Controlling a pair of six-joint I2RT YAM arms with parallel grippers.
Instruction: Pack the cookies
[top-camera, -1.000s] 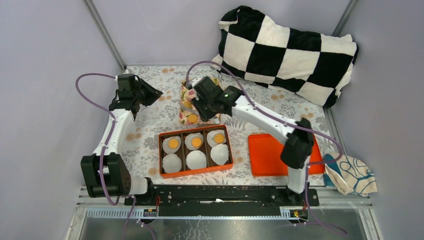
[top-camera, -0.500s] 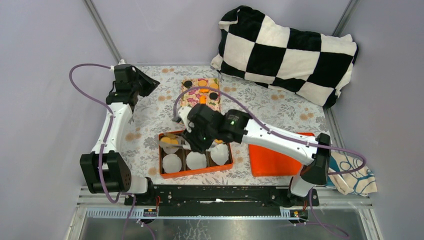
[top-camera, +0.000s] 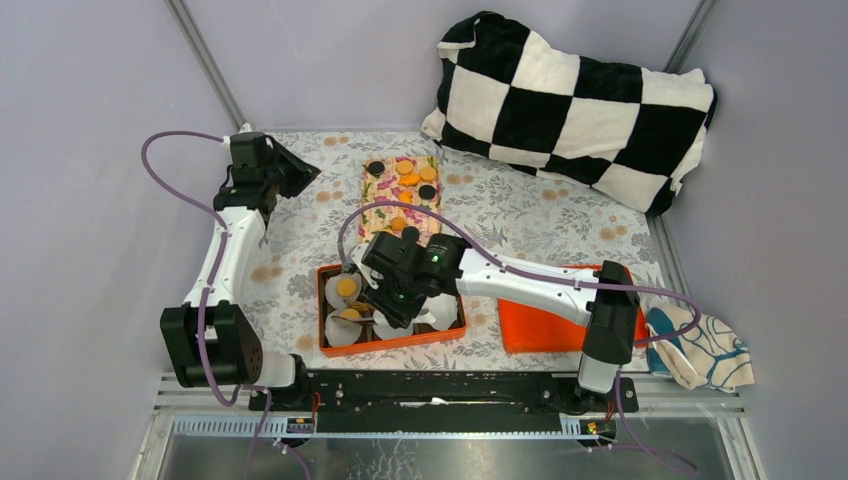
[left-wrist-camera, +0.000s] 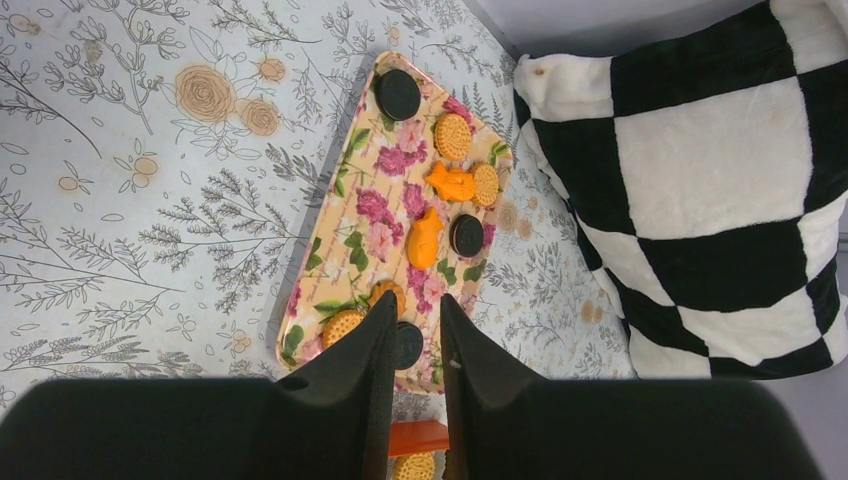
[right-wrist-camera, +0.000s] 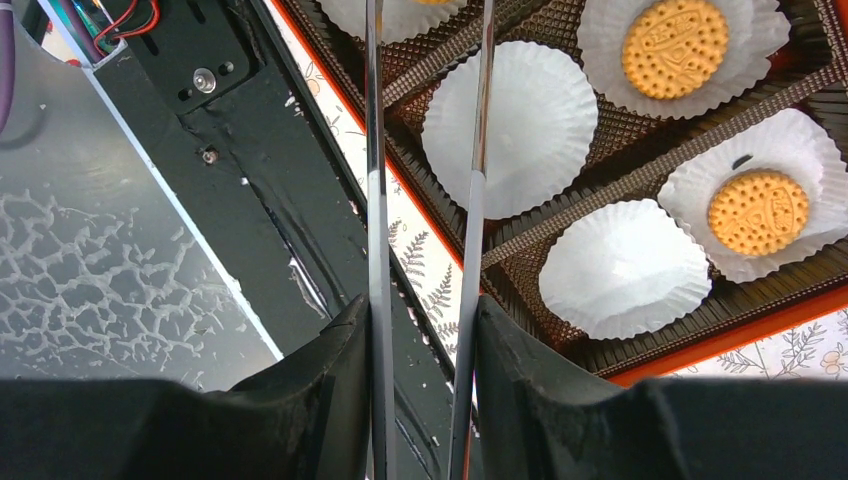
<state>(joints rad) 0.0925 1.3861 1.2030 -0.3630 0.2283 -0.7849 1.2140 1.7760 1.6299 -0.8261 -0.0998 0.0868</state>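
Observation:
An orange box (top-camera: 392, 345) holds white paper cups. Orange-yellow cookies (right-wrist-camera: 675, 45) lie in its back-row cups, and the back-left one (top-camera: 346, 287) shows from above. Two front cups (right-wrist-camera: 510, 125) are bare. My right gripper (top-camera: 385, 300) (right-wrist-camera: 420, 305) is shut on metal tongs (right-wrist-camera: 375, 150), which reach over the front-left cup. An orange disc (top-camera: 350, 313) sits at their tips; whether it is gripped is hidden. More cookies (left-wrist-camera: 453, 136), orange and black, lie on the floral tray (left-wrist-camera: 370, 200) (top-camera: 400, 195). My left gripper (left-wrist-camera: 412, 310) (top-camera: 290, 172) hovers at the back left, narrowly open and holding nothing.
A flat orange lid (top-camera: 540, 310) lies right of the box. A black-and-white checkered pillow (top-camera: 580, 100) fills the back right, and a patterned cloth (top-camera: 700, 345) sits at the right edge. The black mounting rail (right-wrist-camera: 250, 200) runs just in front of the box.
My right arm has swung from the floral tray back over the box, carrying the tongs to the front-left cup. The left arm has barely shifted.

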